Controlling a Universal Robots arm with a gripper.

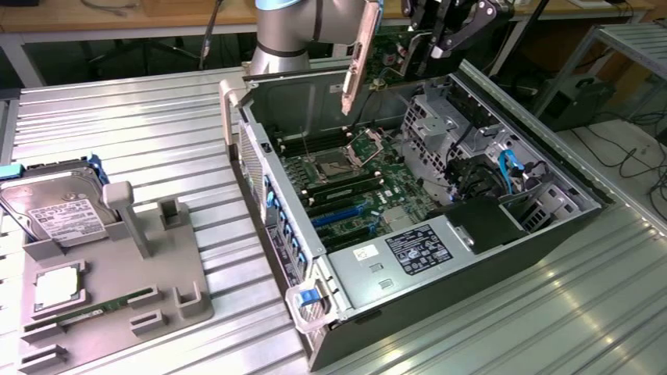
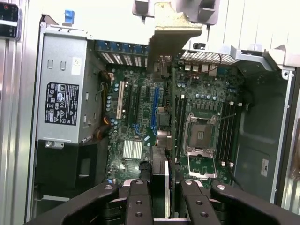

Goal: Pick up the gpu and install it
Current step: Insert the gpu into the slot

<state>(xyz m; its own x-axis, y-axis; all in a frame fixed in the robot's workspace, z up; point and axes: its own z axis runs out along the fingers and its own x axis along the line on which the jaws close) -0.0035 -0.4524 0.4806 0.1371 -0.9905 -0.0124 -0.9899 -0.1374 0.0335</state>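
Exterior, gripper (image 1: 443,35): high above the far end of the open case (image 1: 417,226), closed on the upper part of the gpu (image 1: 401,51)
Exterior, gpu: held upright, green board facing the camera, its silver bracket (image 1: 360,58) hanging down on the side towards the view's left; it is clear of the motherboard (image 1: 354,176), above the case's far wall
Exterior, case: lies on its side on the ribbed metal table (image 1: 136,133), lid off, cpu socket (image 1: 339,166) and power supply (image 1: 411,250) showing
Exterior, tray (image 1: 115,273): grey holder at the view's left, well apart from the case, with a hard drive (image 1: 58,211) leaning in it and a RAM stick (image 1: 94,308) lying in a slot
Wrist, gripper (image 2: 159,197): two black fingers (image 2: 138,201) narrowly set, pinching the gpu (image 2: 161,173) between them
Wrist, gpu: seen edge-on, running away from the camera, its bracket (image 2: 176,33) at the far end, over the motherboard (image 2: 140,117) between the expansion slots and the socket (image 2: 200,133)
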